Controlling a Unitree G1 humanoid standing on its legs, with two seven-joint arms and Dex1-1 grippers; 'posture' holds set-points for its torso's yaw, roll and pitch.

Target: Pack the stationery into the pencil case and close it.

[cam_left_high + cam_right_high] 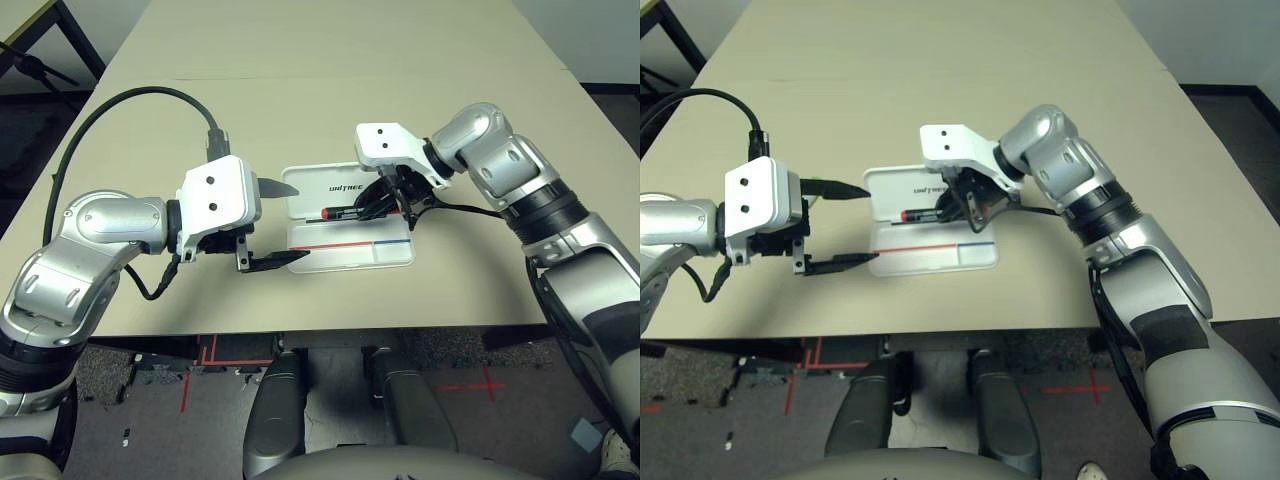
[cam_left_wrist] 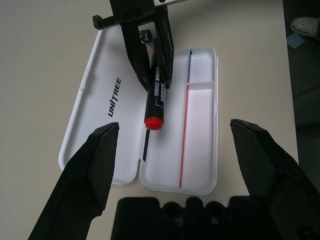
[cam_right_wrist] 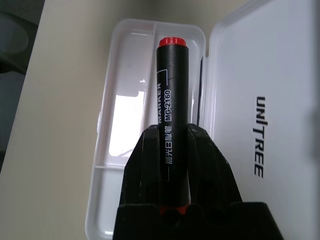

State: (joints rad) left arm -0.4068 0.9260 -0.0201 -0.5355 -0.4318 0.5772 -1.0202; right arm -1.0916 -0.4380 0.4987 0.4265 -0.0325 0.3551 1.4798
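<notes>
A broad, pale beige tabletop (image 1: pixel 300 110) runs away toward twelve o'clock, a faint seam crossing its far part. At eleven o'clock stands a dark-legged piece of furniture (image 1: pixel 62 35) — its top pale too. A light wall (image 1: pixel 590 35) rises at one o'clock. Below, toward six o'clock, dark grey floor (image 1: pixel 520 420) shows — red tape lines (image 1: pixel 488 386) on it, one crossing at five.

marker (image 3: pixel 173 100): was black, with red at its end and white lettering down the barrel
case (image 2: pixel 200 125): was white, with a red stripe and a blue stripe inside
lid (image 2: pixel 107 115): was white, with dark UNITREE lettering
counter (image 1: pixel 360 90): was plain beige
arms (image 1: pixel 1150 270): were silver with black bands
hands (image 1: pixel 275 225): had black fingers (image 2: pixel 100 155) below white housings
floor (image 1: pixel 530 400): was dark grey, with red lines
</notes>
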